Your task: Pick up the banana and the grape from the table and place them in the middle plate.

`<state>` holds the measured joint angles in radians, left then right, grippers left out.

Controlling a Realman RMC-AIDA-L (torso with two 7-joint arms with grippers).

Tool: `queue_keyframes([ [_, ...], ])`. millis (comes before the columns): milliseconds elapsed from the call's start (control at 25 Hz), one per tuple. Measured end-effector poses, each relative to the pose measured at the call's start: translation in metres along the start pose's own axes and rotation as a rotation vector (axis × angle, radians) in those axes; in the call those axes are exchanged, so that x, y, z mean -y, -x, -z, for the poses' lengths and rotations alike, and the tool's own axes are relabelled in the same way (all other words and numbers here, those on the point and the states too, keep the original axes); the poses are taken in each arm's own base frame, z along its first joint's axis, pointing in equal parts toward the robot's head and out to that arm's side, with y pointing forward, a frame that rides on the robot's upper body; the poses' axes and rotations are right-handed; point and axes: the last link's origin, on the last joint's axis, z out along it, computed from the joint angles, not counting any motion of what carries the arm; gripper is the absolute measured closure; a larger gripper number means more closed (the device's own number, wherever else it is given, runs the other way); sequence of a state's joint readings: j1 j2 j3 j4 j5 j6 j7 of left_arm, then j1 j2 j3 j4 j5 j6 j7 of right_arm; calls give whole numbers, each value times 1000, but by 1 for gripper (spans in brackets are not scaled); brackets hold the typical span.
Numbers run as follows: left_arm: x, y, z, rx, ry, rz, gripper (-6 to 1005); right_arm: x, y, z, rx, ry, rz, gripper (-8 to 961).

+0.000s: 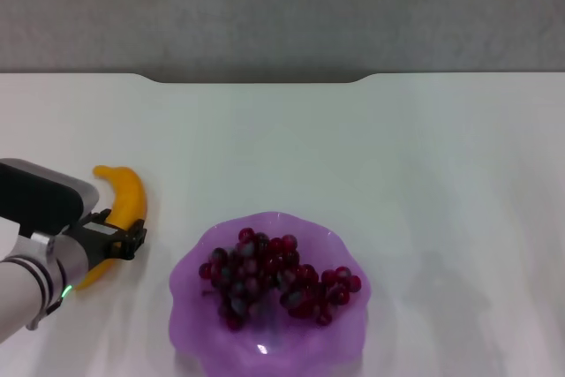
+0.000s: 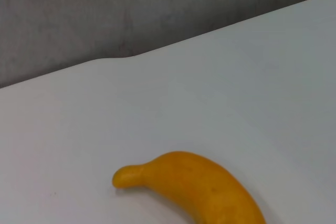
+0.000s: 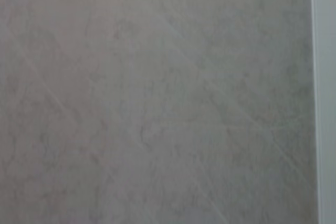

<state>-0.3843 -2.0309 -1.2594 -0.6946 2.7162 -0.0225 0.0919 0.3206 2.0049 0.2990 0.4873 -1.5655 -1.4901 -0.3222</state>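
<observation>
The yellow-orange banana [image 1: 125, 193] lies on the white table [image 1: 371, 147] at the left, left of the plate. It also shows in the left wrist view [image 2: 202, 187], close below the camera. My left gripper [image 1: 122, 241] is right at the banana's near half, its black fingers across the fruit. The bunch of dark red grapes [image 1: 269, 275] lies inside the translucent purple scalloped plate [image 1: 190, 280] at the near middle. My right gripper is out of view; its wrist view shows only a grey surface.
The table's far edge has a shallow notch [image 1: 256, 82], with a grey floor beyond it. The notch also shows in the left wrist view [image 2: 113, 59]. A white edge [image 3: 325, 98] runs along one side of the right wrist view.
</observation>
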Motion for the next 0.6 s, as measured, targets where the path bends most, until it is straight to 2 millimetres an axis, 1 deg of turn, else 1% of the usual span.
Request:
queue_keyframes([
  [280, -3, -8, -1, -13, 8, 4, 489, 0, -1, 0, -4, 3, 3, 944],
  [600, -9, -29, 3, -57, 33, -1, 490, 0, -1, -1, -6, 4, 5, 944],
])
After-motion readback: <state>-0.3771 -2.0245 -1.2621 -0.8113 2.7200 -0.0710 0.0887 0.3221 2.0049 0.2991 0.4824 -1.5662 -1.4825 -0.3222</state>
